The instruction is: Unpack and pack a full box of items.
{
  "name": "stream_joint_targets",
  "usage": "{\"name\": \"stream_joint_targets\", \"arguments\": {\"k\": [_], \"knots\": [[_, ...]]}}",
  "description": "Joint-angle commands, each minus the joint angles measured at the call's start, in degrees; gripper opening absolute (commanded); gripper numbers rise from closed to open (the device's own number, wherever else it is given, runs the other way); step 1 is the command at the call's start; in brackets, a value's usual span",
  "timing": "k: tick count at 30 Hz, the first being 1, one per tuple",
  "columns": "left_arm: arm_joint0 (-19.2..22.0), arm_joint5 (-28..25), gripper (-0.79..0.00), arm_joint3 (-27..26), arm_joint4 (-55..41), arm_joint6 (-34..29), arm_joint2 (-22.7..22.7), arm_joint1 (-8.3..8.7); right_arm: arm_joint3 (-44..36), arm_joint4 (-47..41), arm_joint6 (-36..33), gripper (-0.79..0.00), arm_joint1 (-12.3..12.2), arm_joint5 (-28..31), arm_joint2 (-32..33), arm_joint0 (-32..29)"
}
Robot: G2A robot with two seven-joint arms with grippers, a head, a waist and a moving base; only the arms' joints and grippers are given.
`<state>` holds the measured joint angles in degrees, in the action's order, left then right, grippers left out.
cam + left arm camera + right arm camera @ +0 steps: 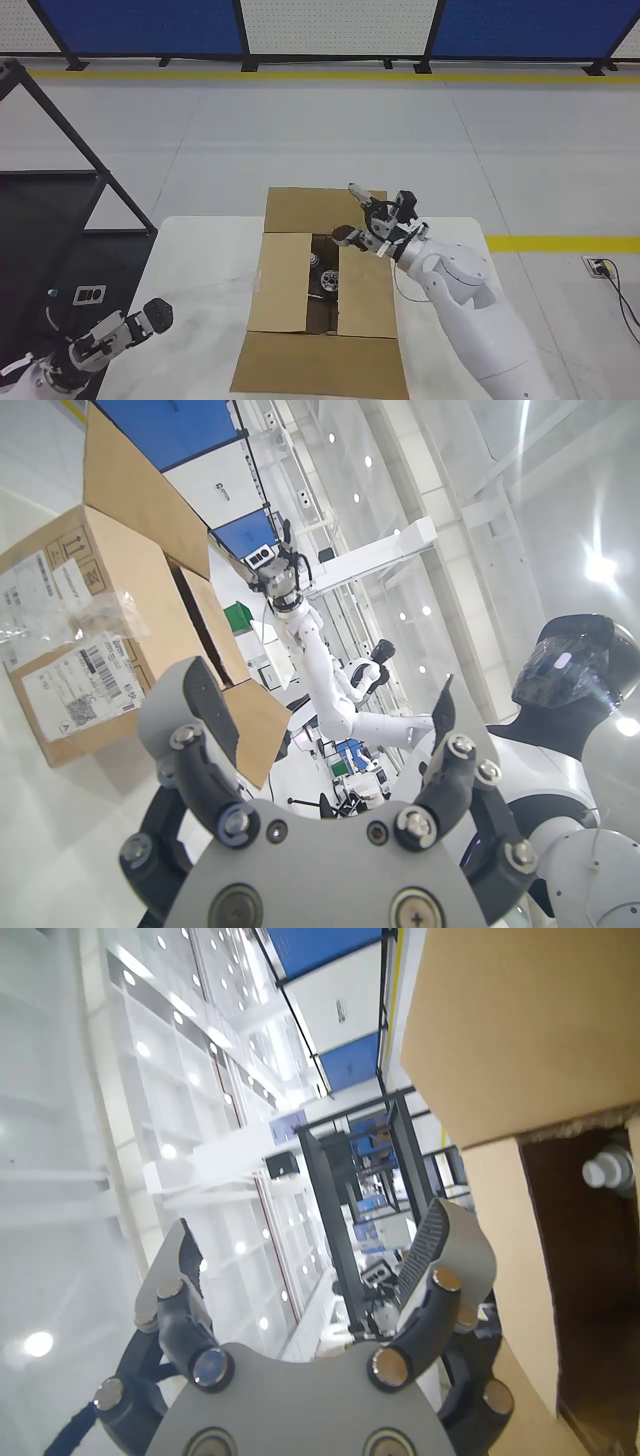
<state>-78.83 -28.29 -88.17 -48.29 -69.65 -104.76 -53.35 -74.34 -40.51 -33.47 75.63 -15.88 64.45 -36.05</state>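
Cardboard box stands on the white counter, roughly mid-counter. All four flaps are loose. The far flap and the near flap are laid outward. The two side flaps lie about level over the top, leaving a narrow dark slot between them.

Inside the slot: dark items, too shadowed to name. The right wrist view looks past a box flap into the brown interior, where a pale grey capped thing sits; what it belongs to I cannot tell.

Right pincer hangs over the far end of the slot, at the fold of the far flap. Fingers spread wide, nothing between them, as its own view confirms. One ribbed pad sits close beside the flap edge; whether they touch I cannot tell.

Left pincer is well apart from the box, off its left side toward the near corner, high over the counter. Fingers wide apart and empty.

The left wrist view shows the box side wall with white labels and a crumpled clear pouch stuck on it. The right pincer is raised above the flaps.

Black rack stands beyond the box's left side, off the counter.
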Motion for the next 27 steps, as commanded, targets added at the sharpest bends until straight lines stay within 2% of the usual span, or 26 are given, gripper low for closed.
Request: {"name": "stream_joint_targets", "arguments": {"k": [1, 6, 19, 27], "knots": [[0.2, 0.0, 0.0, 0.3, 0.0, -0.1, -0.2, 0.01, -1.3, 2.6, -5.6, 0.0, -0.7, -1.1, 0.6, -0.7], [0.6, 0.8, 0.0, 1.4, 0.1, -0.7, 0.0, 0.01, -2.6, 6.8, -11.6, 0.0, -1.8, -3.1, 1.3, -1.9], [0.7, 1.4, 0.0, 1.7, 0.6, -1.1, 0.4, 0.01, -2.3, 6.7, -10.8, 0.0, -1.8, -4.3, 1.5, -2.0], [1.7, 1.8, 0.0, 3.3, 4.2, -0.1, 0.2, 0.18, -5.1, 18.2, -10.7, 0.0, -1.6, -7.4, -5.7, -0.4]]}}
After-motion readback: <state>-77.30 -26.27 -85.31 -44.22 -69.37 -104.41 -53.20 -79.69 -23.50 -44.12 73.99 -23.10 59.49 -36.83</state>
